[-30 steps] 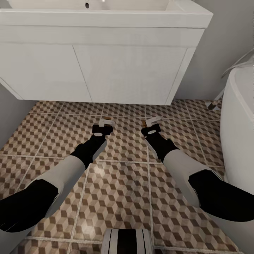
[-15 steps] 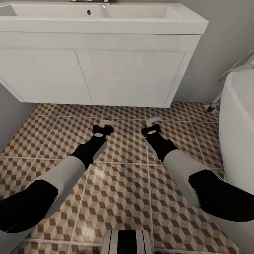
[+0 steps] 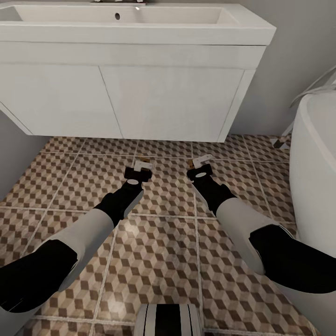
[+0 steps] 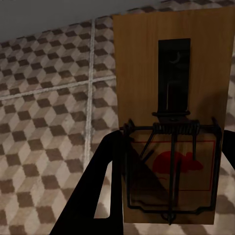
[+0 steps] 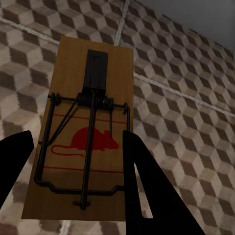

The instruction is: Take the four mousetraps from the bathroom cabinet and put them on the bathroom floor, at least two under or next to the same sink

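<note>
Pointing lengthwise beyond each hand (image 3: 140,166) (image 3: 199,164), mousetraps (image 4: 171,117) (image 5: 85,142) toward sink (image 3: 140,32).

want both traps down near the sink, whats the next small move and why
Probably lower both arms a little further, then open. Each gripper, left and right, holds a mousetrap over the patterned floor just in front of the sink, apparently not yet resting on the tiles.
</note>
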